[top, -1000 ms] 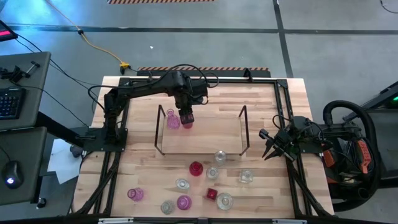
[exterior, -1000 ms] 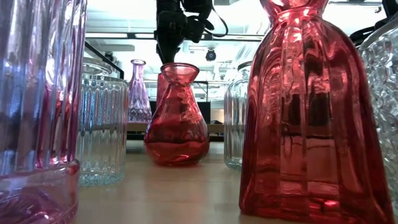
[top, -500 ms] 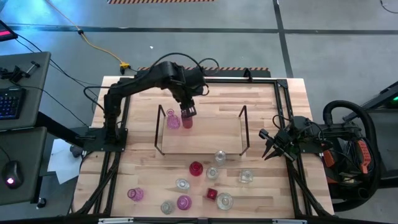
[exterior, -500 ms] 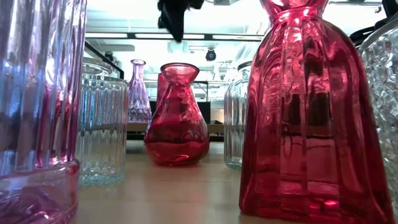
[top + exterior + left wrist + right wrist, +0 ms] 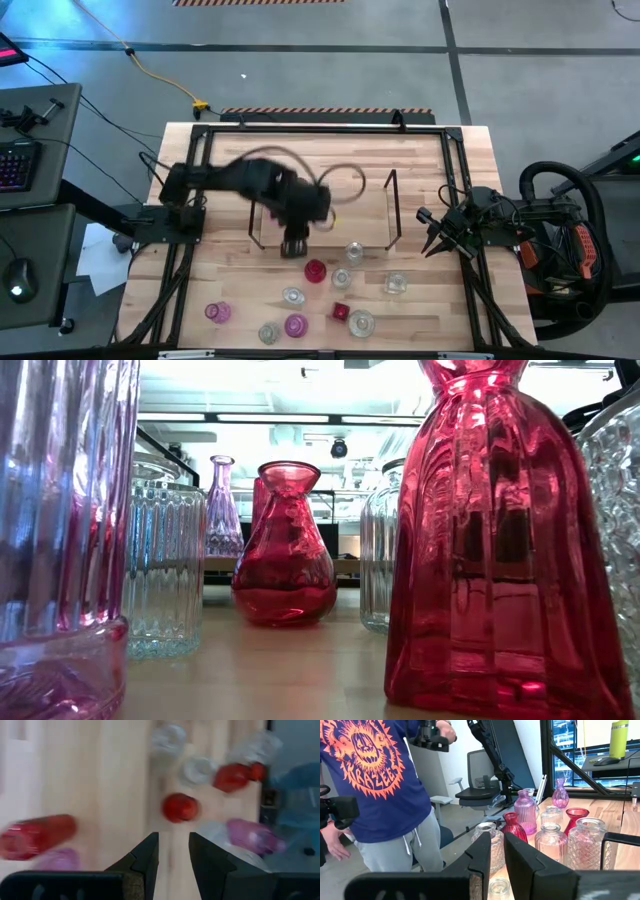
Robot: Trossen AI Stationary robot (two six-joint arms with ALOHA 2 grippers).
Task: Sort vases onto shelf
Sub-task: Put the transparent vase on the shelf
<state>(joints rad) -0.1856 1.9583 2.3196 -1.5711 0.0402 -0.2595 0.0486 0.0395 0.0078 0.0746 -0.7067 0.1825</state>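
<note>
Left gripper (image 5: 293, 245) over shelf (image 5: 360, 225) front edge, fingers (image 5: 146, 857) slightly apart, empty | vases (image 5: 285, 545): ribbed glass, red, pink, clear, upright, necks up, clustered on table (image 5: 430, 310) before the shelf; two on the shelf | right gripper (image 5: 428, 238) at the table's right edge, narrow gap, holding nothing
</note>
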